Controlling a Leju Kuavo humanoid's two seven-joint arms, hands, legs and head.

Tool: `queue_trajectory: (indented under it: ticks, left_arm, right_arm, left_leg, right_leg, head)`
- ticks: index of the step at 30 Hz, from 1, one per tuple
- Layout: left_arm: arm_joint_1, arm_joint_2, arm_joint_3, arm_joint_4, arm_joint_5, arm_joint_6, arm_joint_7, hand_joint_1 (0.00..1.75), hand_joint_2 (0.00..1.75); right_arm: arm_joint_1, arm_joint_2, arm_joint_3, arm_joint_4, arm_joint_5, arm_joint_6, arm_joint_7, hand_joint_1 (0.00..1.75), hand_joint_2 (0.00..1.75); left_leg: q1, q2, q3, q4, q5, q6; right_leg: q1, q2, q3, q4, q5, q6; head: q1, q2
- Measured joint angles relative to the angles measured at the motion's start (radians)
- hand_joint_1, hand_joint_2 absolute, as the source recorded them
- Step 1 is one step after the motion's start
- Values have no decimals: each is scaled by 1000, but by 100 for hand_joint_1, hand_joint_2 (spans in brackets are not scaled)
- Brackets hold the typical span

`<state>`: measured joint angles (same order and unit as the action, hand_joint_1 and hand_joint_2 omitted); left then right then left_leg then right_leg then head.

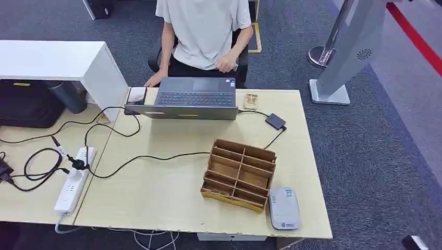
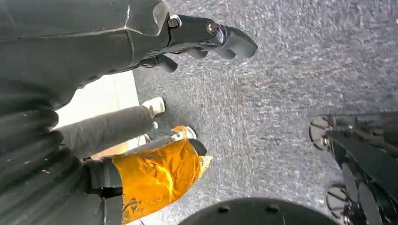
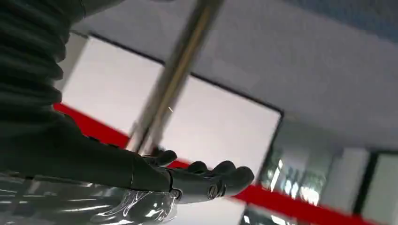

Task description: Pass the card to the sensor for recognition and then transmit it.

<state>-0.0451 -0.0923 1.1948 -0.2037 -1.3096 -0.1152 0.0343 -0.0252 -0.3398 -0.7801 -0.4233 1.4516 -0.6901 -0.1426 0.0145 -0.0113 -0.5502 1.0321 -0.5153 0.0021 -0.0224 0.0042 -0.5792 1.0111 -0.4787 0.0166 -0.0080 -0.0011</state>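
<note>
A light wooden table (image 1: 156, 203) fills the middle of the head view. Near its lower right corner lies a grey card reader (image 1: 284, 208), a rounded oblong lying flat with its long axis running toward the top and bottom of the frame, tilted slightly, its small logo at the near end. Just to its left, touching or nearly so, stands a wooden organiser (image 1: 240, 174) with open compartments, set at a slant. At the far edge of the table, upper centre, sits an open laptop (image 1: 195, 99) facing a person in a light shirt (image 1: 204, 28) seated behind it. To the right of the laptop lies a small card (image 1: 250, 100), pale with a pattern, its long axis running toward the top and bottom of the frame; which way its face points cannot be told. A small black box (image 1: 275, 121) lies just lower right of it, on a cable. At the lower left a white power strip (image 1: 74, 179) rests among black cables.

In the left wrist view the left hand (image 2: 155, 89) hangs over grey carpet, its dark fingers (image 2: 225, 40) apart and gently curled, holding nothing; one finger is wrapped in orange tape (image 2: 157, 176).

In the right wrist view the right hand (image 3: 187, 178) is spread, fingers loosely extended, nothing in it.
</note>
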Motion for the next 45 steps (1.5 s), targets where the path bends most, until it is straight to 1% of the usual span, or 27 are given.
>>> queue_trajectory:
  ticks: [3,5,7,11,12,13,14,15,16,17,18,19,20,21,22,23,24,25,26,27,28,31,34,36,40,43,45]
  left_arm:
    - [-1,0,8,0,0,11,8,0,175]
    - [-3,0,12,0,1,14,9,0,175]
    - [-5,0,13,0,2,14,12,0,175]
    - [-8,-5,16,0,12,7,15,0,175]
    - [-9,-5,19,0,15,3,15,0,175]
    - [-10,-6,22,0,17,0,15,0,175]
    - [-11,-8,24,0,18,0,14,0,0]
    - [-11,-8,25,0,19,0,14,0,0]
    - [-11,-8,29,0,23,8,15,0,0]
    - [-12,-8,36,0,35,33,23,0,0]
    - [-13,-9,45,0,55,78,41,0,0]
    - [-14,-10,58,0,72,138,61,0,175]
    - [-15,-9,70,0,76,202,81,0,175]
    - [-16,-8,77,0,80,316,97,0,0]
    - [-16,-7,87,0,82,447,104,0,0]
    - [-16,2,95,0,90,556,111,0,0]
    - [-16,7,110,0,102,640,114,0,0]
    - [-16,12,121,-1,114,702,114,0,0]
    - [-15,16,135,-4,127,751,113,0,0]
    - [-14,17,148,-16,134,777,113,0,0]
    - [-12,16,161,-30,135,782,113,0,0]
    - [-11,-5,208,-83,109,783,110,0,0]
    - [-12,-31,258,-139,60,784,96,0,0]
    - [-14,-41,287,-169,48,784,88,0,0]
    - [-14,-48,319,-190,47,784,91,0,0]
    - [-15,-52,332,-193,37,781,116,0,0]
    - [-14,-45,331,-170,-4,748,136,0,0]
  right_arm:
    - [13,78,-8,82,24,13,19,0,175]
    - [16,116,-14,118,24,19,32,0,175]
    - [14,154,-24,144,9,58,30,0,175]
    - [13,255,-61,183,-45,122,28,0,175]
    - [12,273,-68,189,-47,138,38,0,175]
    - [11,299,-71,197,-44,160,55,0,175]
    - [10,323,-72,204,-31,181,83,0,175]
    - [10,342,-72,209,-21,192,101,0,175]
    - [10,362,-72,214,-19,195,116,0,175]
    - [10,377,-74,217,-30,195,135,0,175]
    - [9,398,-84,219,-51,192,156,0,175]
    - [7,413,-100,220,-74,188,179,0,175]
    - [6,422,-112,221,-96,177,206,0,175]
    - [6,435,-129,221,-127,138,229,0,175]
    - [6,443,-153,215,-162,73,246,0,175]
    - [6,458,-181,205,-181,28,259,0,175]
    - [9,467,-212,178,-185,10,279,0,175]
    - [12,487,-245,148,-183,3,293,0,175]
    - [12,498,-276,119,-176,2,312,0,175]
    - [12,511,-305,101,-166,0,325,0,175]
    - [12,523,-332,76,-150,-1,337,0,175]
    - [6,550,-406,33,-114,-3,337,0,175]
    - [0,575,-468,6,-85,-3,322,0,175]
    - [-3,584,-497,-4,-75,-3,311,0,175]
    - [-9,592,-534,-12,-57,-3,290,0,175]
    - [-10,595,-544,-15,-9,-2,276,0,175]
    - [-11,588,-543,17,39,15,264,0,175]
  left_leg:
    - [-1,0,0,-1,0,0]
    - [-1,0,0,-1,0,0]
    - [0,0,0,-1,1,-1]
    - [0,0,0,-1,1,-2]
    - [0,0,0,-1,2,-3]
    - [0,0,0,-1,2,-3]
    - [0,0,0,-1,2,-3]
    - [0,0,0,-1,2,-3]
    - [0,0,0,-1,2,-3]
    - [0,0,0,-1,2,-3]
    - [0,0,0,-1,2,-3]
    - [0,0,0,-1,2,-4]
    - [0,0,0,-1,2,-3]
    - [0,0,0,-1,2,-4]
    - [0,0,0,-1,2,-4]
    - [0,0,0,-1,2,-4]
    - [0,0,0,-1,2,-4]
    - [0,0,0,-1,2,-4]
    - [0,0,0,-1,2,-4]
    - [0,0,0,-1,2,-4]
    - [0,0,0,-1,2,-4]
    - [-1,0,0,-1,2,-4]
    - [-1,0,0,-1,2,-4]
    - [-1,0,0,-1,2,-4]
    - [-1,0,0,-1,2,-4]
    - [-1,0,0,-1,2,-4]
    - [-1,0,0,-1,2,-4]
  right_leg:
    - [-1,0,0,1,-1,-1]
    - [-1,0,0,1,-1,-3]
    - [0,0,0,1,-1,-3]
    - [0,0,0,2,-1,-3]
    - [0,0,0,2,-1,-3]
    - [0,0,0,2,-1,-3]
    - [0,0,0,2,-1,-3]
    - [0,0,0,2,-1,-3]
    - [0,0,0,3,-1,-3]
    - [0,0,0,2,-1,-3]
    - [0,0,0,3,-1,-3]
    - [0,0,0,3,-1,-3]
    - [0,0,0,2,-1,-3]
    - [-1,0,0,3,-1,-3]
    - [-1,0,0,2,-1,-3]
    - [-1,0,0,3,-1,-3]
    - [-1,0,0,3,-1,-3]
    - [-1,0,0,3,-1,-3]
    - [-1,0,0,3,-1,-3]
    - [-1,0,0,3,-1,-3]
    - [-1,0,0,3,-1,-3]
    - [-1,0,0,3,-1,-3]
    - [-1,0,1,2,-1,-3]
    - [-1,0,1,2,-1,-3]
    - [-1,0,0,2,-1,-3]
    - [-1,0,1,2,-1,-3]
    - [-1,0,1,2,-1,-3]
  head:
    - [0,0]
    - [-1,0]
    - [0,0]
    - [0,0]
    - [-2,0]
    - [0,0]
    - [0,0]
    - [-1,0]
    - [2,0]
    - [-2,0]
    - [0,0]
    - [-2,0]
    - [-2,0]
    - [0,0]
    - [-2,0]
    - [-1,0]
    - [-2,0]
    - [-2,0]
    - [-2,0]
    - [-2,0]
    - [-1,0]
    - [-2,0]
    - [-2,0]
    - [-2,0]
    - [-2,0]
    - [-1,0]
    - [-1,0]
